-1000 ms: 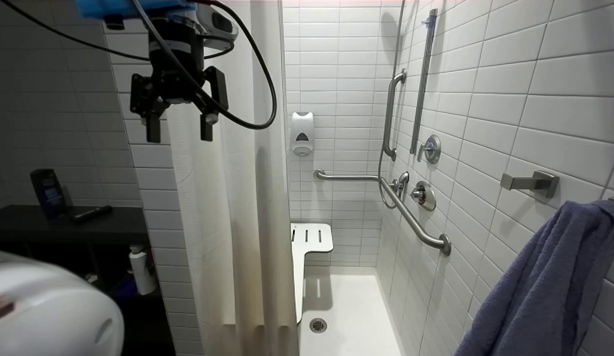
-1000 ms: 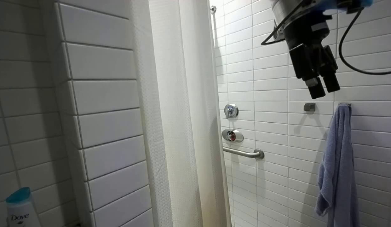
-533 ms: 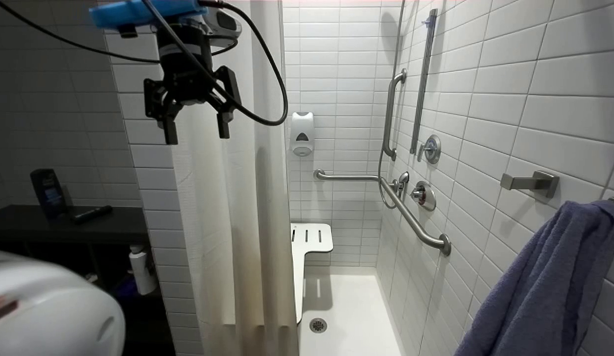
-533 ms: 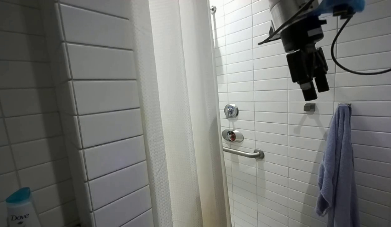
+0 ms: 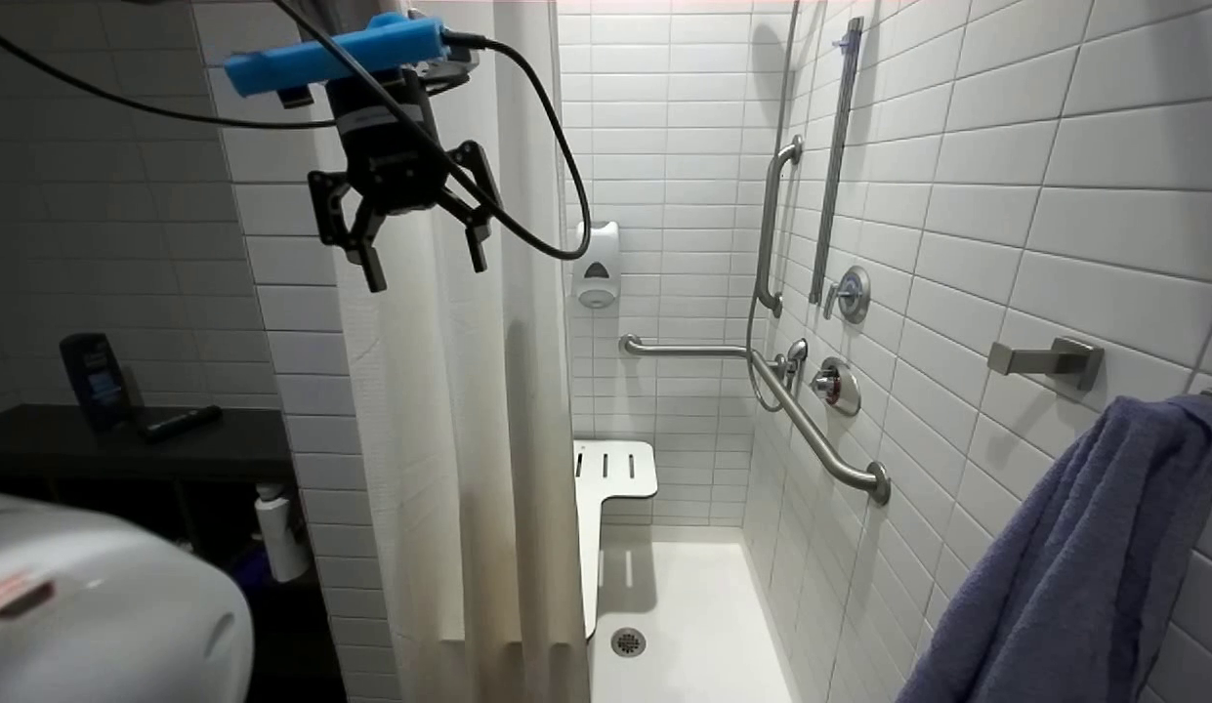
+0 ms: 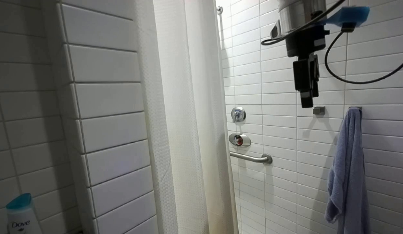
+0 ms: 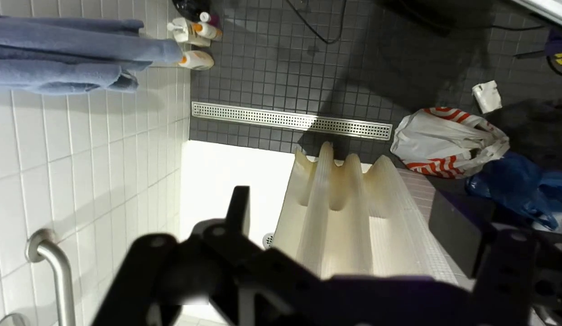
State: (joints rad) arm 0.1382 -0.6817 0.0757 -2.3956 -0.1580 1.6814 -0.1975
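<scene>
The claw [image 5: 428, 275], empty and spread wide, hangs near the shower curtain [image 5: 459, 439]. Beside that curtain stands a tiled pillar [image 6: 110, 97]; beyond it, a white dispenser [image 5: 597, 268]; well apart, a blue towel [image 6: 347, 169].

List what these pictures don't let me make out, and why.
Curtain: top cut off by the upper edge in both exterior views.
Shower seat: partly hidden behind the curtain in an exterior view.
Dove bottle: base cut off by the bottom edge in an exterior view.
Dark bottle: label too small and dim to read in an exterior view.
White bag: contents, if any, hidden by its folds in the wrist view.
</scene>
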